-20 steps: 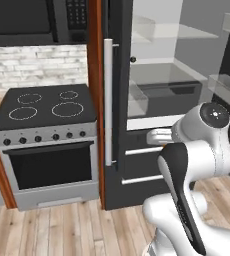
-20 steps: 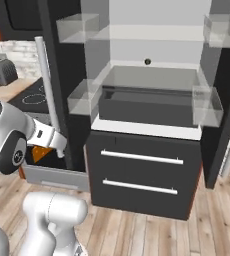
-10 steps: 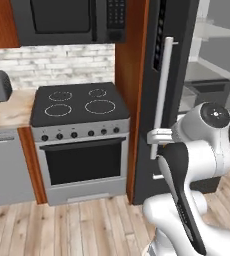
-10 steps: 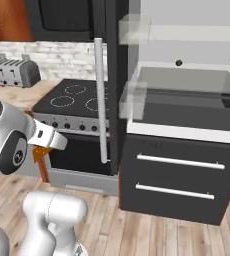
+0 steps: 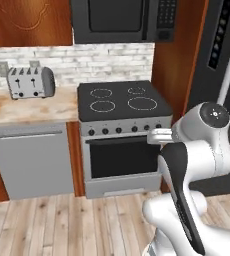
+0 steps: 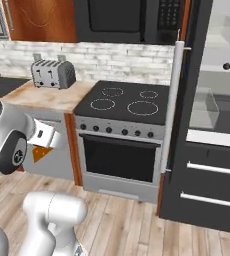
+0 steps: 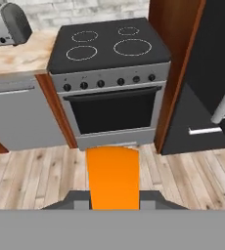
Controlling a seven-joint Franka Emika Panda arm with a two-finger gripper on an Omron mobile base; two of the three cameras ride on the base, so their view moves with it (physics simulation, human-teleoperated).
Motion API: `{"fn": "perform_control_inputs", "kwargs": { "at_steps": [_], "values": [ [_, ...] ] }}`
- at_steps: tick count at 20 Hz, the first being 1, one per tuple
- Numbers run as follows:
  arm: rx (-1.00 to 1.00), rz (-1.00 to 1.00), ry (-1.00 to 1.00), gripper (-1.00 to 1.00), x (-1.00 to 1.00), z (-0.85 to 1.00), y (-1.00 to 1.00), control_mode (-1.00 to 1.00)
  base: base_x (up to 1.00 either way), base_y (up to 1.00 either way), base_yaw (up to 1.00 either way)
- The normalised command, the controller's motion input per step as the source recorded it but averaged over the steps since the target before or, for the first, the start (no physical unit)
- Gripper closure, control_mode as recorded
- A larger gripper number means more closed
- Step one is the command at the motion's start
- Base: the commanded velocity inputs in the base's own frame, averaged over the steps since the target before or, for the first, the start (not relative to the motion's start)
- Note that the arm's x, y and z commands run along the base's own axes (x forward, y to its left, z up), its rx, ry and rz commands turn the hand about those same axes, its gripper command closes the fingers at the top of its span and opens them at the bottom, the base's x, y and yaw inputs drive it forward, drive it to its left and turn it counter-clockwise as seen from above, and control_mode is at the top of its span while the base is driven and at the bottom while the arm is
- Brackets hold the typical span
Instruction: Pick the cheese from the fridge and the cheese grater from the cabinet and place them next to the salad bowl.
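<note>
The gripper [image 7: 114, 197] is clamped tight on the orange cheese [image 7: 113, 176], whose long axis juts straight out between the fingers, above the wooden floor [image 7: 31, 171] before the stove [image 7: 109, 73].

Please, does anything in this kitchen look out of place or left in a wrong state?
Yes: the fridge stands open beside the stove, its shelves exposed while nobody reaches in. The tool is shut on the cheese, carried low over the wooden floor. Nothing looks spilled or damaged.
</note>
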Motion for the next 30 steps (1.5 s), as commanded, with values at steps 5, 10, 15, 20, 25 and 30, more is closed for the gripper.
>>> {"fn": "perform_control_inputs", "kwargs": {
  "at_steps": [5,10,15,20,25,30],
  "values": [
    [0.00,0.00,0.00,1.00,0.00,0.00,0.00,1.00,0.16,0.77,0.35],
    [0.00,0.00,0.00,1.00,0.00,0.00,0.00,1.00,0.58,0.78,0.50],
    [0.00,0.00,0.00,1.00,0.00,0.00,0.00,1.00,0.78,0.75,0.57],
    [0.00,0.00,0.00,1.00,0.00,0.00,0.00,1.00,0.68,0.70,0.37],
    [0.00,0.00,0.00,1.00,0.00,0.00,0.00,1.00,0.56,0.79,0.02],
    [0.00,0.00,0.00,1.00,0.00,0.00,0.00,1.00,0.74,0.79,-0.04]
  ]
}}
